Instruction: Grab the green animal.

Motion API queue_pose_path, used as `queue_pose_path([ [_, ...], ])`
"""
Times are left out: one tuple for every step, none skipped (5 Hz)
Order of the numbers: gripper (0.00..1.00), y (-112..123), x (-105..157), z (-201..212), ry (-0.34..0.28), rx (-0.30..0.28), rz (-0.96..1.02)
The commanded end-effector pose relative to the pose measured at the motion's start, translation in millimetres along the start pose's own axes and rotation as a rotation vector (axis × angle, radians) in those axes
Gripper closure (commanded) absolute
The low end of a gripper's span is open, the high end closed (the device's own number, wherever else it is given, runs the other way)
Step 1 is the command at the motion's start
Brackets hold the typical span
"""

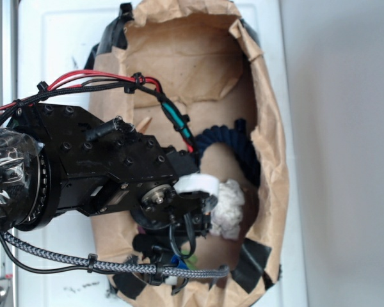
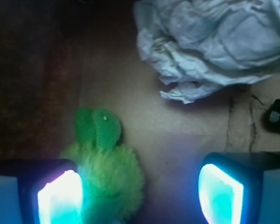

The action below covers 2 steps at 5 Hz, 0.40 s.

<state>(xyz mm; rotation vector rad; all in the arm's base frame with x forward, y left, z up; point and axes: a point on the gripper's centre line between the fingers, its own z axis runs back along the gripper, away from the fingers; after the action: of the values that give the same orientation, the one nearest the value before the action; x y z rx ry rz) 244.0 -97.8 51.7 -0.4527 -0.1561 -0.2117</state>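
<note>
While the gripper (image 2: 140,191) is hanging spread wide, the green animal (image 2: 105,175) is lying against its left pad (image 2: 60,196), off-centre, long axis pointing away.

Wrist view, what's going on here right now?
The WidowX arm is reaching into the brown paper-lined bin. Its pincer is open, with the green animal lying against the inside of the left-hand finger and a clear gap to the other finger. The fuzzy toy is not gripped yet. The crumpled white paper ball sits just beyond it, apart from it.
</note>
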Motion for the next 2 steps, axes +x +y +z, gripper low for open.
queue_pose_path([
  [0.00,-20.4,-8.2,18.2,0.011,-0.053,-0.062],
  [0.00,-23.0,-13.9,23.5,0.037,-0.089,-0.071],
])
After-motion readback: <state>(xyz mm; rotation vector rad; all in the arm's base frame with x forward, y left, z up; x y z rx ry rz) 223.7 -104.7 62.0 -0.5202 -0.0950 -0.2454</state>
